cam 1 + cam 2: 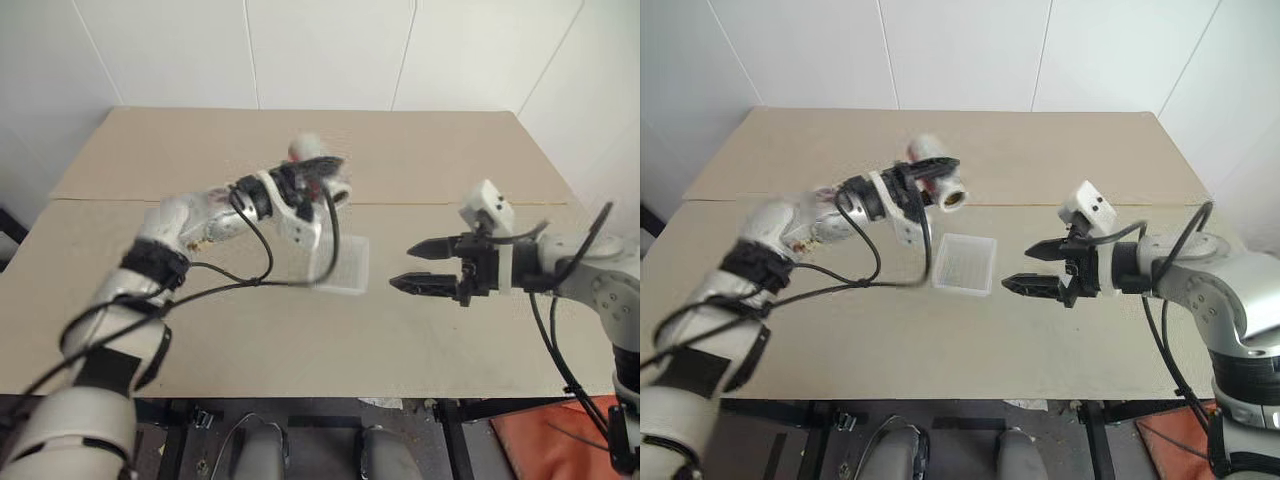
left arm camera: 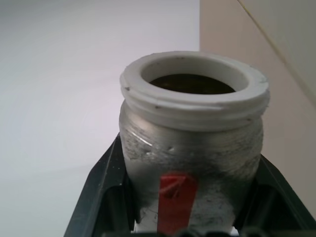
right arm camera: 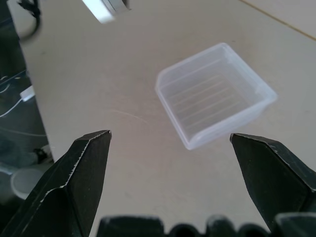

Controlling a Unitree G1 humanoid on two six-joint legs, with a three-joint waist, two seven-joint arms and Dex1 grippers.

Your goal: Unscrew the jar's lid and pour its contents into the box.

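My left gripper (image 1: 938,180) is shut on the silvery-grey jar (image 2: 190,143), which has a red mark on its side. It holds the jar tipped over above the table, the open white-rimmed mouth (image 1: 954,199) facing the box. The jar's inside is dark and I cannot make out the contents. The lid is out of view. The box (image 1: 965,263), a shallow translucent white tray, lies flat on the table just below and beyond the jar's mouth, and looks empty (image 3: 215,94). My right gripper (image 1: 1020,268) hovers open to the right of the box, with nothing between its fingers.
The beige table (image 1: 1060,160) has a seam running across its middle, and white walls stand behind it. Black cables hang from both arms. An orange object (image 1: 545,430) lies on the floor beyond the table's front right corner.
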